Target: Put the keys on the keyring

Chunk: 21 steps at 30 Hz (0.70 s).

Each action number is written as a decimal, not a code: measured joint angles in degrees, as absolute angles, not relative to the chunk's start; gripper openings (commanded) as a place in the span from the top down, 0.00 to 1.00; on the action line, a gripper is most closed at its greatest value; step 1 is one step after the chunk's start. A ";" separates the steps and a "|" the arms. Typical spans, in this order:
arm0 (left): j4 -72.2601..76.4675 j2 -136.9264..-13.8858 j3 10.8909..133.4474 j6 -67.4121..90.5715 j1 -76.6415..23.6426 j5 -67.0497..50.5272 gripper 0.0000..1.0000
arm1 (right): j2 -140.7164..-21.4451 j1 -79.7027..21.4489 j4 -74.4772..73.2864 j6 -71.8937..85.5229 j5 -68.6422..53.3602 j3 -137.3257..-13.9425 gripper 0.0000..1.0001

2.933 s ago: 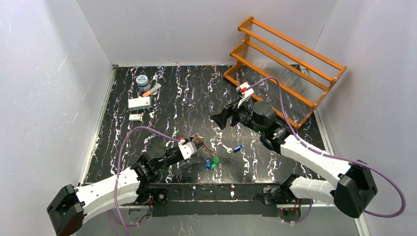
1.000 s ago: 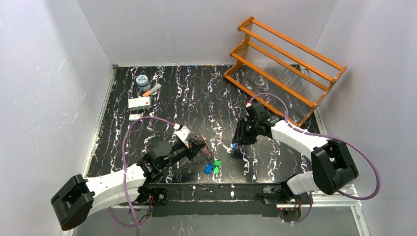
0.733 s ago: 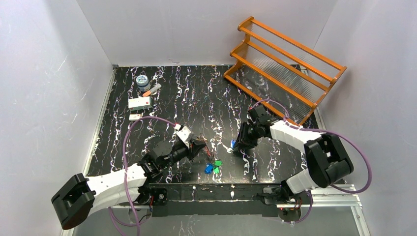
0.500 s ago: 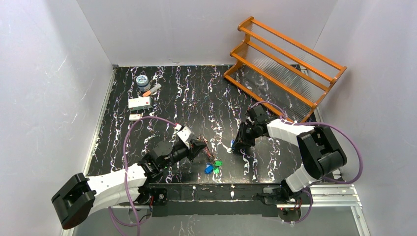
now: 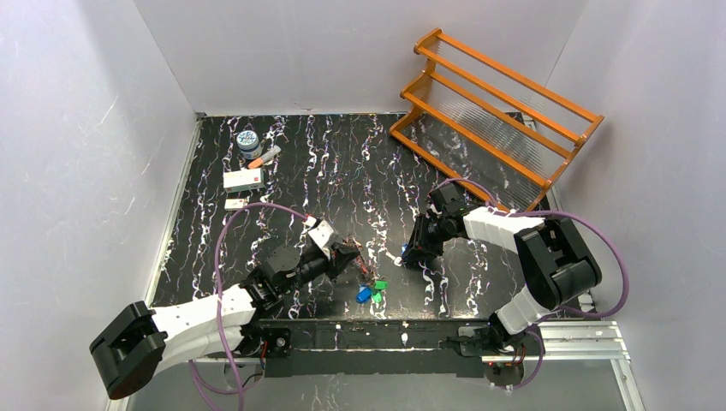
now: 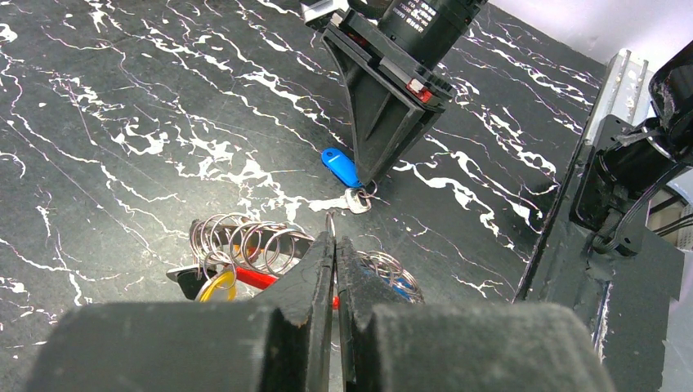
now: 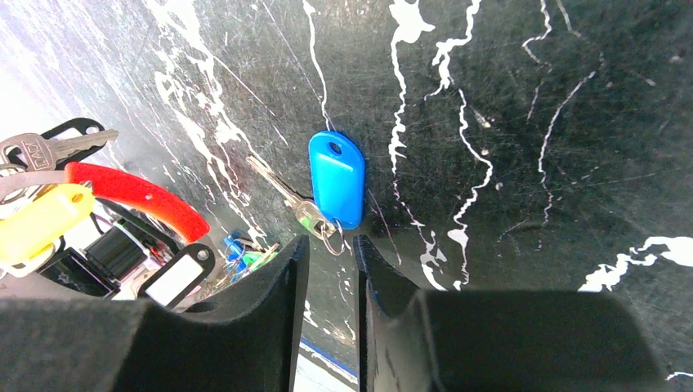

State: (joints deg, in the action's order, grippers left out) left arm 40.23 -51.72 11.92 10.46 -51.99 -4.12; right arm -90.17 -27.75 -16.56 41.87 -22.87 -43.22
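My left gripper [image 6: 333, 238] is shut on the thin wire of the keyring [image 6: 329, 220]. It holds the ring well above the table, with coiled rings [image 6: 245, 243] and red [image 6: 261, 279] and yellow [image 6: 214, 287] tags bunched beside it. Green and blue tags [image 5: 373, 289] trail on the table. One of the keys [image 7: 294, 196], silver with a blue tag [image 7: 337, 180], lies flat to the right. My right gripper [image 7: 327, 242] points down at it, jaws narrowly open. The key's small split ring [image 7: 332, 239] sits between the tips, not pinched. The same gripper [image 5: 406, 254] shows from above.
An orange wooden rack [image 5: 496, 111] leans at the back right. A small jar [image 5: 249, 141], a marker [image 5: 265, 157], a white box [image 5: 243, 179] and a small card [image 5: 235, 204] lie at the back left. The metal base rail [image 5: 368, 334] runs along the near edge.
My right arm came down from mid-table to the blue-tagged key, and its jaws narrowed around the key's small ring. My left gripper has stayed shut on the keyring, almost still.
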 measured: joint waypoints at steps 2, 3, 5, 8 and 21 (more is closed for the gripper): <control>40.23 -51.72 11.92 10.44 -51.99 -4.14 1.00 | -90.11 -27.75 -16.53 41.89 -22.87 -43.22 0.65; 40.23 -51.72 11.92 10.37 -51.99 -4.14 1.00 | -90.11 -27.75 -16.51 41.89 -22.87 -43.22 0.66; 40.23 -51.75 11.92 10.26 -51.99 -4.19 1.00 | -90.11 -27.75 -16.51 41.89 -22.90 -43.22 0.68; 40.23 -51.75 11.92 10.09 -51.99 -4.27 1.00 | -90.11 -27.73 -16.49 41.91 -22.96 -43.22 0.73; 40.23 -51.75 11.92 9.91 -51.99 -4.29 1.00 | -90.41 -27.33 -14.79 42.70 -24.75 -43.20 0.75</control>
State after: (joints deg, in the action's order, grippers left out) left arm 40.23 -51.75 11.92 9.91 -51.99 -4.29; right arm -90.41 -27.33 -14.79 42.70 -24.75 -43.20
